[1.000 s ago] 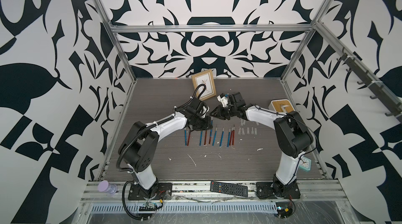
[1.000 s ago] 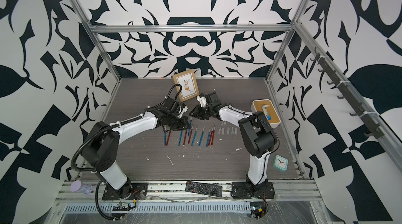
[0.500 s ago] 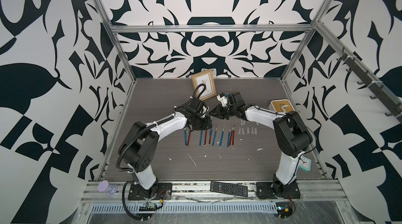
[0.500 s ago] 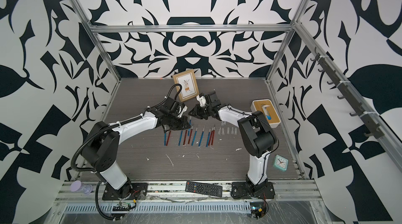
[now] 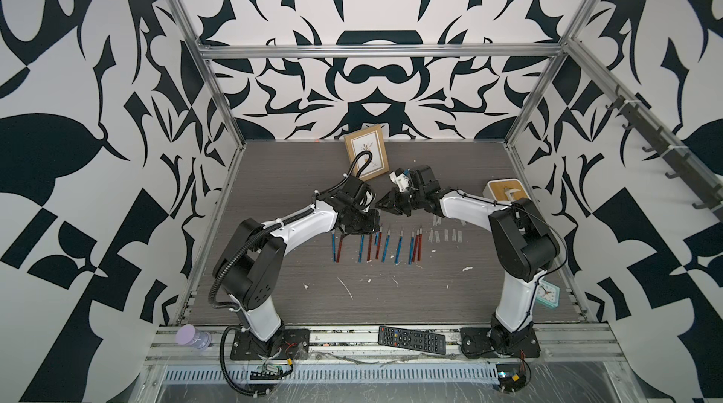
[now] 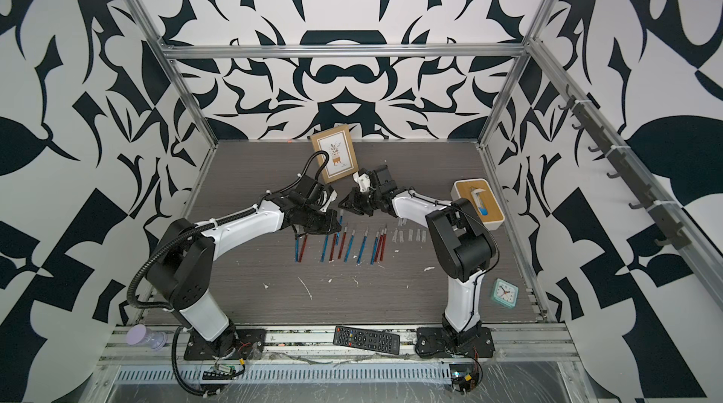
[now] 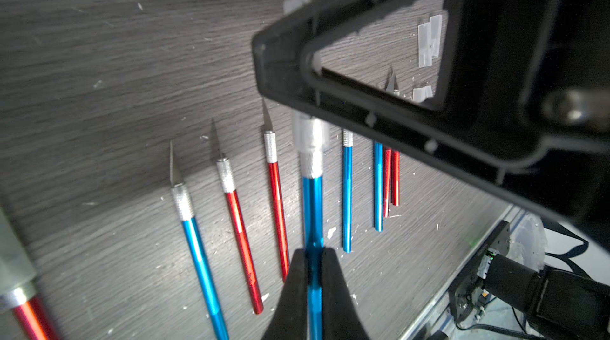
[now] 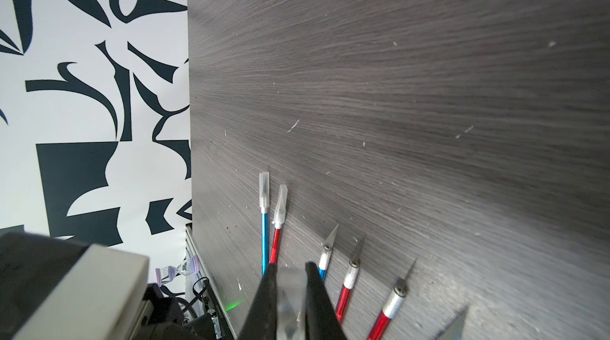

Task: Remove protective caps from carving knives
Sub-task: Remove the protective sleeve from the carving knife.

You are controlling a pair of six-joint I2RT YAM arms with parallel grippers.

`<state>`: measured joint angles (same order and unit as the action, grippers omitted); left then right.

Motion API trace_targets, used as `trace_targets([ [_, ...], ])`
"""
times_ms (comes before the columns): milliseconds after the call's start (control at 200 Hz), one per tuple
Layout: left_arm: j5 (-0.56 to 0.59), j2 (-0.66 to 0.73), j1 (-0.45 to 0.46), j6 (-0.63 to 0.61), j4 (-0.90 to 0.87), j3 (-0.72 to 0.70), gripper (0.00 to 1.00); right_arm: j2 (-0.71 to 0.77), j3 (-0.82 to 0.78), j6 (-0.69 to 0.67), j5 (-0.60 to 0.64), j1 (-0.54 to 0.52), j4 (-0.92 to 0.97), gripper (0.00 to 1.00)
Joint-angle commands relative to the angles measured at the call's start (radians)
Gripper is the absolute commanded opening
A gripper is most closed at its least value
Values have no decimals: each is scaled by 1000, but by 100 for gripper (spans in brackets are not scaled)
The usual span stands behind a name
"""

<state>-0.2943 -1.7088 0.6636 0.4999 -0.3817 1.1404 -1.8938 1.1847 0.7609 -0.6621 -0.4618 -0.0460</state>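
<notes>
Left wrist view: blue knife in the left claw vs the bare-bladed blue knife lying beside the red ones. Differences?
The held blue knife is clamped in the left claw; the lying blue knife rests free on the table. The held blue knife's tip wears a translucent cap, pinched by the right claw; the lying blue knife's blade is exposed. Both have blue handles and knurled silver collars.
</notes>
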Motion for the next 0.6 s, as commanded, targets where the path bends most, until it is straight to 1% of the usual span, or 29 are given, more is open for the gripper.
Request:
trace_targets([
  [0,-14,13,21,-35,-83,18,0,6,36,12,34,29,-76,11],
  [255,-11,11,33,-44,-87,22,0,15,38,34,60,44,-111,11],
  [595,14,11,33,-34,-85,25,0,39,-18,95,94,74,-215,11],
])
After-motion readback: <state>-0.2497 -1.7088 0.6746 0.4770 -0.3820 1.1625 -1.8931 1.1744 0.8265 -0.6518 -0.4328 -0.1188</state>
